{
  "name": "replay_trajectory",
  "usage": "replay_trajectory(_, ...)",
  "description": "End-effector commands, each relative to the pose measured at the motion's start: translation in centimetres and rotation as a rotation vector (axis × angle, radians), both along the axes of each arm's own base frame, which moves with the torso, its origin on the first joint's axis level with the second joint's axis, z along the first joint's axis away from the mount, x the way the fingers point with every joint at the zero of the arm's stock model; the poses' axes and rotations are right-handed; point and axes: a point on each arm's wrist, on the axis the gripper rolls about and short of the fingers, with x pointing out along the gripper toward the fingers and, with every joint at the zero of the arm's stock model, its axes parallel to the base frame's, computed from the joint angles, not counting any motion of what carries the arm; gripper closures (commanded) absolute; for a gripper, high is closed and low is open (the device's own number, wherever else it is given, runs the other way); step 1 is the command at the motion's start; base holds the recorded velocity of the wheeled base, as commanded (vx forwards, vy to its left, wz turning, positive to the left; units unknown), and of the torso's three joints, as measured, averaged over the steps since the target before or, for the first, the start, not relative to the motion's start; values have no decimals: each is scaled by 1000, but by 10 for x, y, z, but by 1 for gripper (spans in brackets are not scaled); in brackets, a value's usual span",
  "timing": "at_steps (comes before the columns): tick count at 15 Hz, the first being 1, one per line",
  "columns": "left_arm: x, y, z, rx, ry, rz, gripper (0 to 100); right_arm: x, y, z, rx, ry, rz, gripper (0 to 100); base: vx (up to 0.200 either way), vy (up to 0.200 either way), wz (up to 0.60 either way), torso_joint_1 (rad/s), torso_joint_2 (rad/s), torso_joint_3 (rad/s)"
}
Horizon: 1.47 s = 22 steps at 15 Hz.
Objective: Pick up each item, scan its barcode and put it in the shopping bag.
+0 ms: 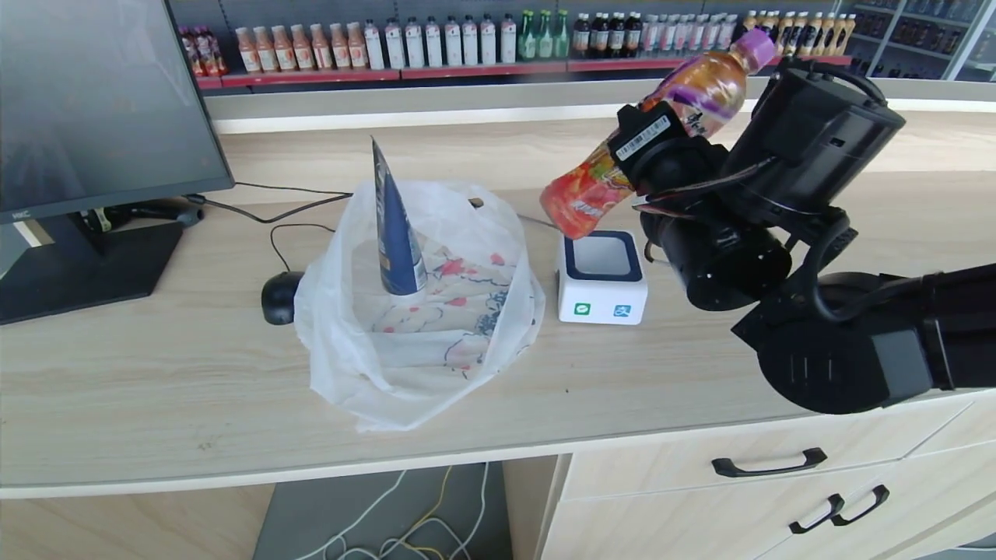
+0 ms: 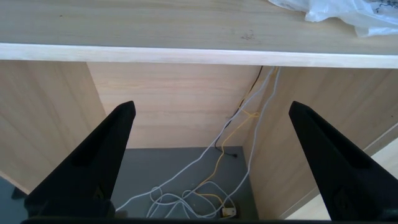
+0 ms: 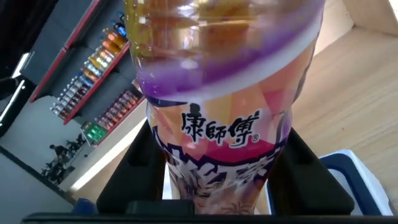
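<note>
At my ten o'clock a dark monitor [image 1: 101, 101] stands on its black base [image 1: 85, 264] on the wooden counter [image 1: 194, 389]. A black mouse [image 1: 278, 298] lies at four o'clock from that base, its thin cable [image 1: 271, 243] curling toward twelve. Drink bottles [image 1: 506, 39] line red shelves at twelve o'clock. Drawers [image 1: 700, 459] with black handles [image 1: 769, 465] sit at five, and loose wires [image 2: 211, 180] hang under the counter at six.

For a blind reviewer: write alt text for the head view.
The right tool holds a tilted bottle above a white scanner on a wooden counter. Left of the scanner, an open bag holds a blue pack; a mouse and monitor sit further left.
</note>
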Motion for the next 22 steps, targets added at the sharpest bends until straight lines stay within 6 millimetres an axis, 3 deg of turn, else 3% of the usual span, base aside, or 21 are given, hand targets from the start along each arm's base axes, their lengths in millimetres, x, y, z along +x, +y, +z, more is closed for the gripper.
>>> replay_trajectory(1, 0, 0, 0, 0, 2, 0, 0, 4, 0, 0, 22, 11, 0, 100, 0, 0, 0, 0, 0, 0)
replay_trajectory(8, 0, 0, 0, -2, 0, 2, 0, 15, -4, -10, 286, 79, 61, 100, 0, 0, 0, 0, 0, 0)
replay_trajectory(12, 0, 0, 0, -2, 2, 0, 0, 29, -14, -22, 296, 101, 21, 100, 0, 0, 0, 0, 0, 0)
replay_trajectory(20, 0, 0, 0, -2, 2, 0, 0, 35, -19, -36, 317, 133, 11, 100, 0, 0, 0, 0, 0, 0)
replay_trajectory(22, 0, 0, 0, -2, 0, 0, 0, 41, -30, -42, 322, 145, -24, 100, 0, 0, 0, 0, 0, 0)
